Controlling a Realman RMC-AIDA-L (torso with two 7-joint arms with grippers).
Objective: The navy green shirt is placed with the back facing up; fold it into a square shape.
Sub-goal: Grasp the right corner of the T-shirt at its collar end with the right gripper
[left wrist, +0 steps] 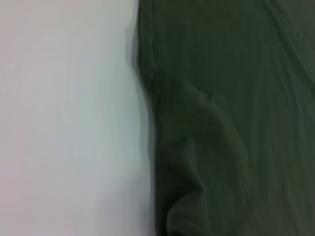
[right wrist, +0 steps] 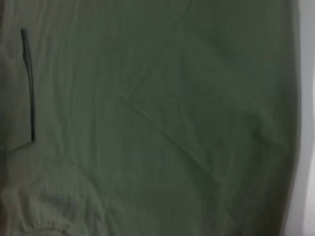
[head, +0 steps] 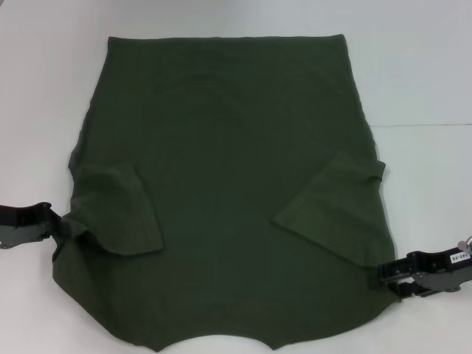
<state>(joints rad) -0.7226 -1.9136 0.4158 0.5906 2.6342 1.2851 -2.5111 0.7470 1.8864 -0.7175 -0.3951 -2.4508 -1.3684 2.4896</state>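
**Both sleeves folded in, a gripper at each lower edge of the shirt**

At the bottom of the head view, the curved neckline of the navy green shirt [head: 228, 199] sits at the lower edge of the frame, near its centre. The shirt lies flat on the white table [head: 428, 66] and fills most of the picture.

Just above that, at the lower left edge of the frame, the left gripper [head: 60, 225] meets the shirt's side edge, where the cloth bunches a little around its tip. Its jaws are closed. At the lower right, the right gripper [head: 385, 274] touches the opposite side edge of the shirt; its jaws are open.

Higher up, in the middle band of the frame, both short sleeves are turned inward onto the body of the shirt: the left sleeve [head: 122, 214] lies as a flap at centre left, the right sleeve [head: 332, 203] as an angled flap at centre right.

Farthest off, the straight hem [head: 221, 37] runs across the upper part of the frame, with bare table beyond it.

The left wrist view shows the shirt's edge against the white table [left wrist: 64, 123]; the right wrist view is nearly filled by creased green cloth [right wrist: 157, 118].
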